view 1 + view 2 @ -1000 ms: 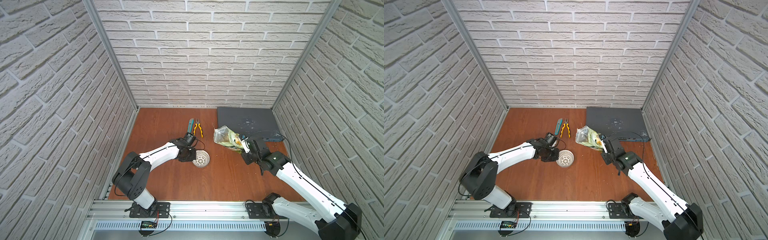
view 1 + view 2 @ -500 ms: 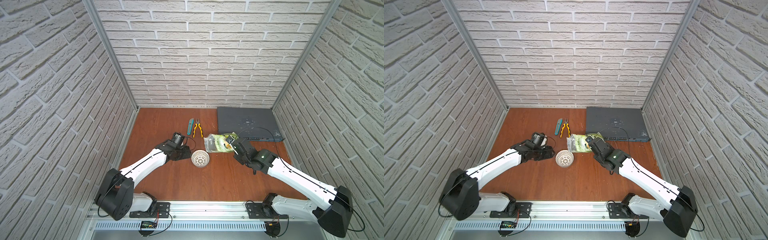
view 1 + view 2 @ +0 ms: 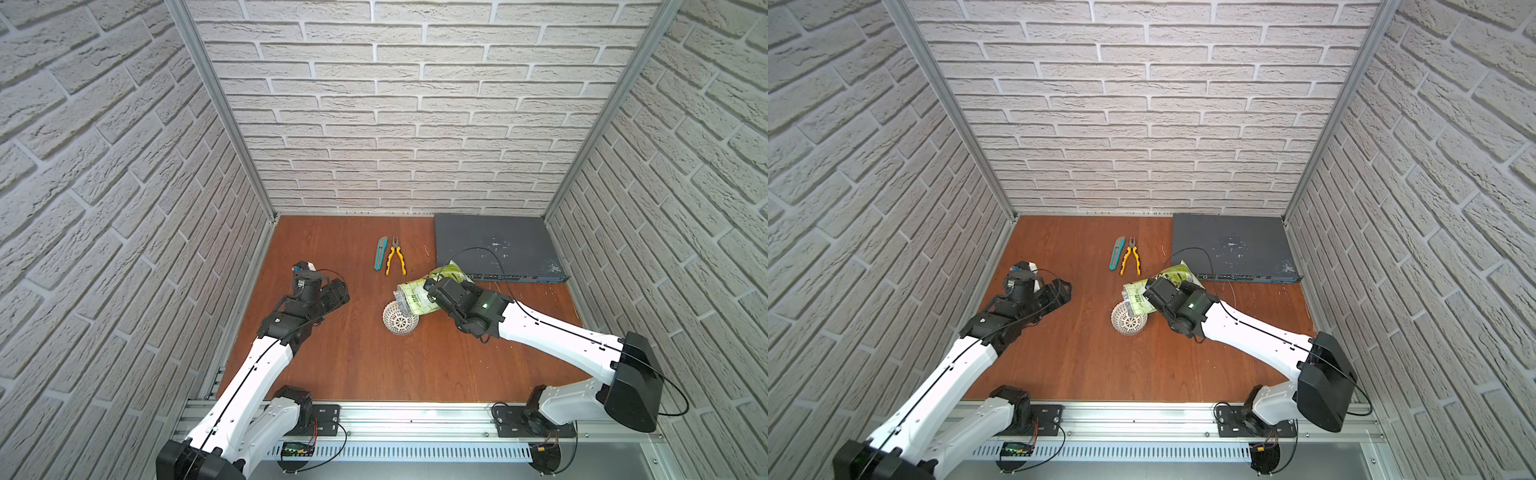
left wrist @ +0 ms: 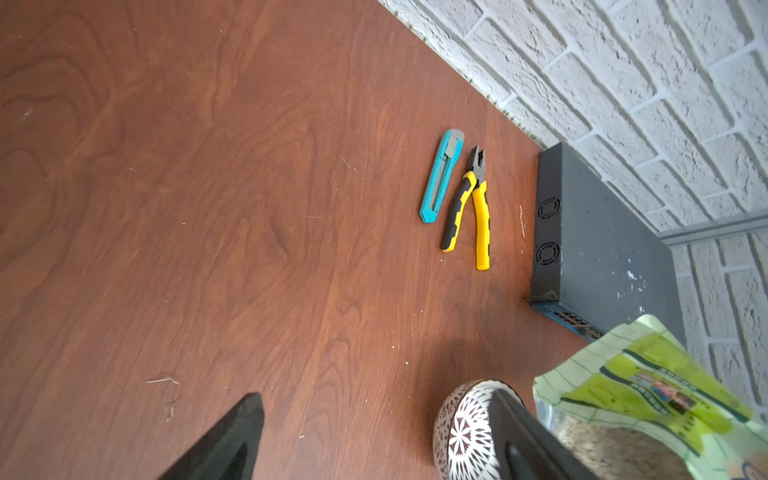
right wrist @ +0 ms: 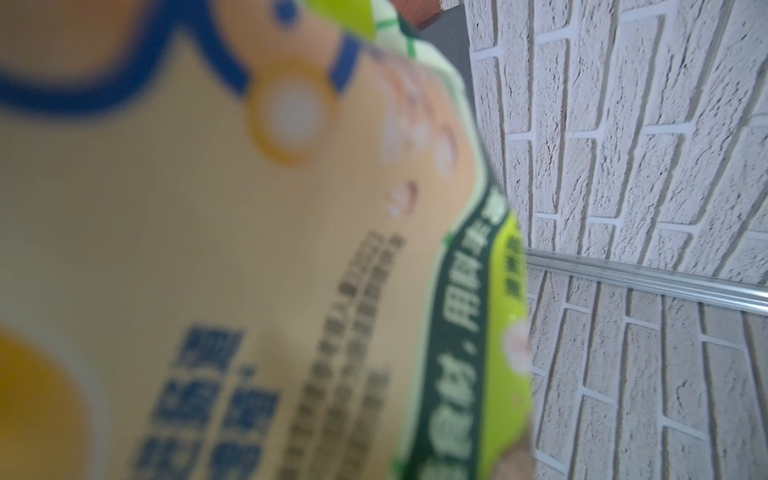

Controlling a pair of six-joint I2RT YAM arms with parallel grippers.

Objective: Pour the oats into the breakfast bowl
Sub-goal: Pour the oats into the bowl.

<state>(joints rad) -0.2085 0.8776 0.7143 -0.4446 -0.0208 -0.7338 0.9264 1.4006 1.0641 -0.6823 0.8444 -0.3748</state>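
Note:
The breakfast bowl (image 3: 398, 322) (image 3: 1128, 321), small and white with a lattice wall, stands mid-table. The green oats pouch (image 3: 413, 296) (image 3: 1136, 297) hangs tilted above it, its lower end over the bowl's far rim. My right gripper (image 3: 432, 291) (image 3: 1152, 293) is shut on the pouch. The pouch's blurred print (image 5: 249, 249) fills the right wrist view and hides the fingers. My left gripper (image 3: 337, 291) (image 3: 1059, 291) (image 4: 374, 449) is open and empty, off to the bowl's left. In the left wrist view the bowl (image 4: 461, 432) lies just behind one finger, beside the pouch (image 4: 644, 386).
A blue utility knife (image 3: 381, 258) (image 4: 441, 180) and yellow-handled pliers (image 3: 396, 260) (image 4: 469, 208) lie behind the bowl. A dark grey network switch (image 3: 494, 249) (image 3: 1229, 249) sits at the back right, close behind the pouch. Brick walls enclose three sides.
My left gripper has opened, let go of the bowl and drawn back to the left. The right arm has carried the pouch leftward and tipped it over the bowl.

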